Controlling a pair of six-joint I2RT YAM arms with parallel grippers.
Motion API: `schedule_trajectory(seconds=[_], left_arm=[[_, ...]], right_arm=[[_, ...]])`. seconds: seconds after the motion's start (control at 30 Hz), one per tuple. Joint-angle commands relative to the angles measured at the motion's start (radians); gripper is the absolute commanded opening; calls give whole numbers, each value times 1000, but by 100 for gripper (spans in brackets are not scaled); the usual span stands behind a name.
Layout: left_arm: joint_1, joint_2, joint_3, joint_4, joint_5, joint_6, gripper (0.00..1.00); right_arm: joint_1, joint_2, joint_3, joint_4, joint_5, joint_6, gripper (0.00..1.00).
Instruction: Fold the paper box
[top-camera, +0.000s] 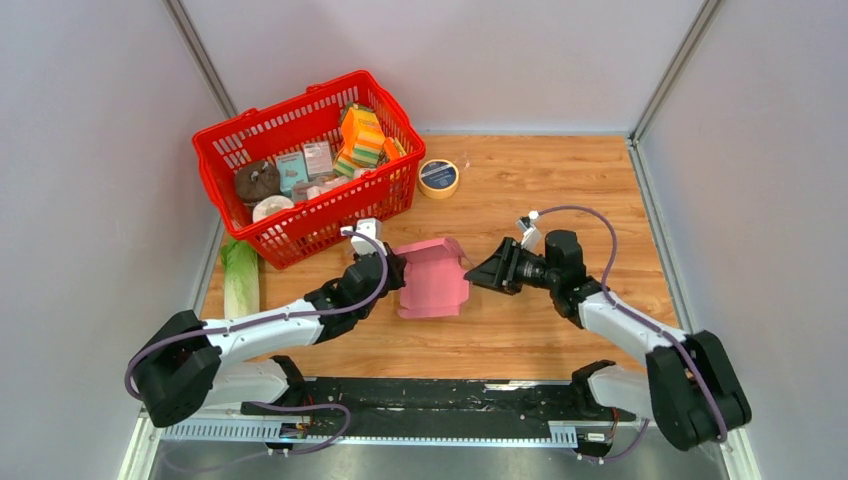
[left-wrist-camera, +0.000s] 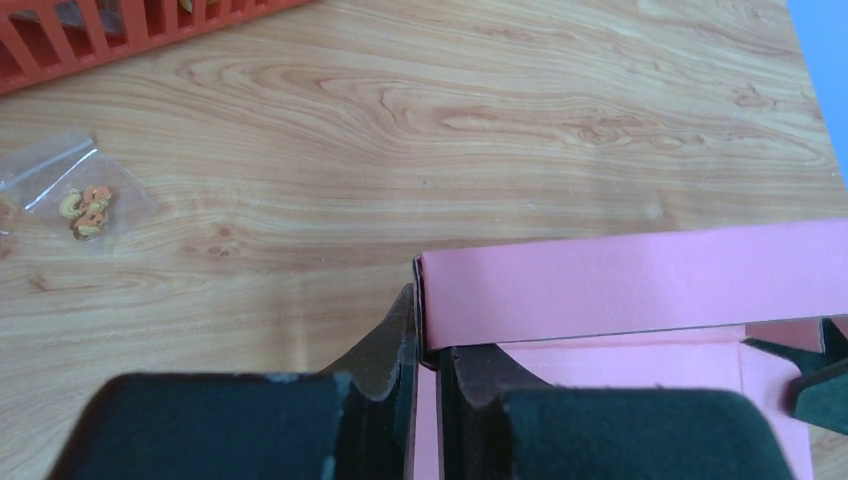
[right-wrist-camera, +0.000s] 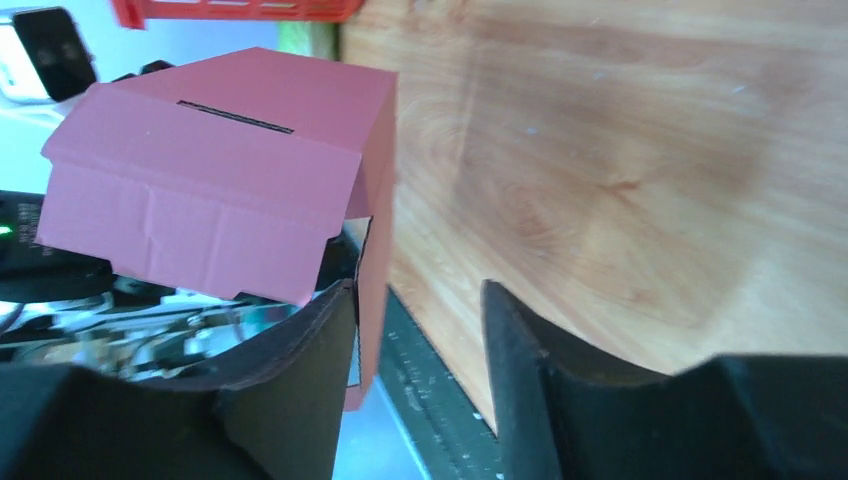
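1. A plain pink paper box, partly folded with walls raised, sits near the middle of a wooden desk, between two black robot arms.
2. The left gripper is closed on the box's left wall; in the left wrist view, the pink card is pinched between its fingers.
3. The right gripper is just beside the box's right side with its jaws apart, gripping nothing. One pink edge hangs close to its left finger.
4. A flap with a thin slot folds over the box top.
5. At the back left stands a red basket of packaged goods.
6. A tape roll lies just right of the basket, and a leafy green vegetable lies in front of it.
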Motion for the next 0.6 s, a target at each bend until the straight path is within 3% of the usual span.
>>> schedule_trajectory(seconds=[0.0, 0.07, 0.2, 0.4, 0.43, 0.57], left_arm=[[-4, -19, 12, -3, -25, 26, 0], [-3, -16, 17, -9, -28, 40, 0], [-3, -16, 25, -26, -34, 55, 0], [-3, -14, 26, -39, -37, 70, 0], [-3, -13, 28, -42, -36, 69, 0], [-3, -7, 29, -39, -30, 70, 0]], right_arm=[[-7, -130, 158, -606, 168, -355, 59], [-10, -171, 180, -688, 193, -409, 68], [-12, -228, 237, -823, 262, -447, 67], [-9, -195, 378, -875, 391, -522, 38], [-3, -160, 398, -880, 409, -531, 27], [22, -74, 516, -889, 515, -579, 21]])
